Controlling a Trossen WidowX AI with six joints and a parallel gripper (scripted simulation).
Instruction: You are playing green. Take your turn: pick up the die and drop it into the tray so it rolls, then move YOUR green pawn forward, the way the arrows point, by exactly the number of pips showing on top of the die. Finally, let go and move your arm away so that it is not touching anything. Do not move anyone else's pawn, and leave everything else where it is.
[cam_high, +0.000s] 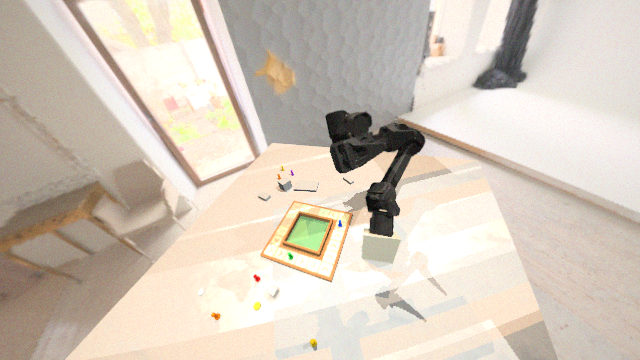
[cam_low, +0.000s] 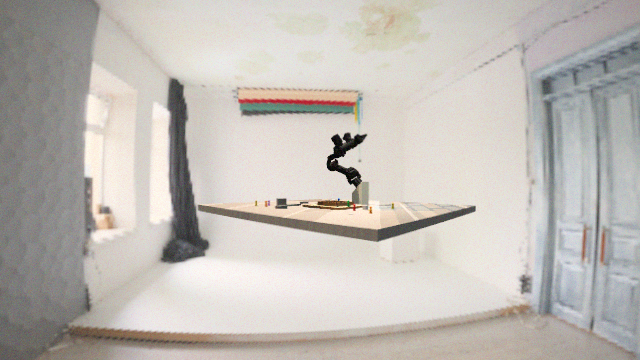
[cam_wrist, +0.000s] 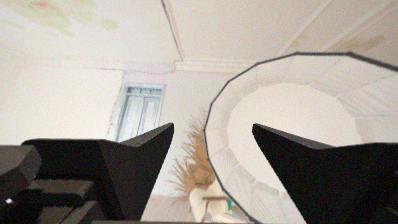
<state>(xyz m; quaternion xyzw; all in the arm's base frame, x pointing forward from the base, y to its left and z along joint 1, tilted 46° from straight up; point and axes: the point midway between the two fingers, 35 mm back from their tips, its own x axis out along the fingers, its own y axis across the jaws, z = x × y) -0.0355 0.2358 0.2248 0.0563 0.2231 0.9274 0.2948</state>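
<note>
My gripper (cam_low: 365, 135) (cam_wrist: 212, 127) is open and empty, raised high above the table and pointing up and away from the board. The game board (cam_high: 326, 274) lies flat, with the green-floored tray (cam_high: 309, 232) in its middle; no die shows in it. The green pawn (cam_high: 290, 256) (cam_low: 348, 204) stands on the board's near-left track. The blue pawn (cam_high: 340, 223) stands on the far-right track. A pale block (cam_high: 273, 291) and a smaller white piece (cam_high: 200, 292) lie on the table in front of the board; I cannot tell which is the die. Pips and arrows are unreadable.
A red pawn (cam_high: 256, 278), an orange pawn (cam_high: 215, 316), a yellow disc (cam_high: 257, 306) and a yellow pawn (cam_high: 313, 343) are in front of the board. Behind it are a dark grey block (cam_high: 284, 184), flat grey pieces and several small pawns. The arm's pale pedestal (cam_high: 380, 248) stands right of the board.
</note>
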